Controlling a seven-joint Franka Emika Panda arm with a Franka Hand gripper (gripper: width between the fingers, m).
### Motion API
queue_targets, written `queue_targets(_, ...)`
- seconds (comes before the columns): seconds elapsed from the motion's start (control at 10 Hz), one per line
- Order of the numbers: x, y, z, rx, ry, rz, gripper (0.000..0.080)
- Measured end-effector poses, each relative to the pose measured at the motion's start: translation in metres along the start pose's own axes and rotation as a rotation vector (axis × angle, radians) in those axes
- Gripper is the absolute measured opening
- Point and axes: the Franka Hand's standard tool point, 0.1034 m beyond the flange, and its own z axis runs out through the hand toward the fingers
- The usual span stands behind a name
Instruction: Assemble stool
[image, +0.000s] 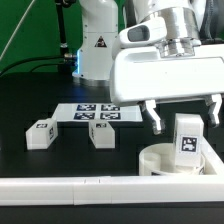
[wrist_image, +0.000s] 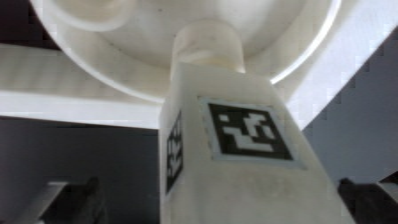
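Observation:
The round white seat disc (image: 160, 160) lies on the black table at the exterior view's right. One white leg block (image: 187, 142) with a tag stands upright in it. My gripper (image: 186, 121) is open, its fingers (image: 156, 118) straddling the leg's top with a gap on each side. In the wrist view the leg (wrist_image: 231, 130) runs from between my gripper (wrist_image: 228, 196) into the seat's bowl (wrist_image: 125, 50). Dark fingertips (wrist_image: 71, 198) show at either side, apart from the leg. Two more leg blocks (image: 40, 133) (image: 100, 134) lie loose on the table at the exterior view's left.
The marker board (image: 90, 113) lies flat behind the loose legs. A long white border rail (image: 70, 187) runs along the front edge, right in front of the seat. The arm's white base (image: 95, 45) stands at the back.

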Motion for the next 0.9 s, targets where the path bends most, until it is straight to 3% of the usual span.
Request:
queue_targets(0.5, -0.001, -0.001, 0.001, 0.002, -0.006, 0.007, 0.0649)
queue_targets(0.7, 0.006, -0.005, 0.002, 0.02, -0.096, 0.129, 0.0649)
queue_targets(0.9, 0.005, 0.009, 0.004, 0.01, -0.106, 0.159, 0.0649)
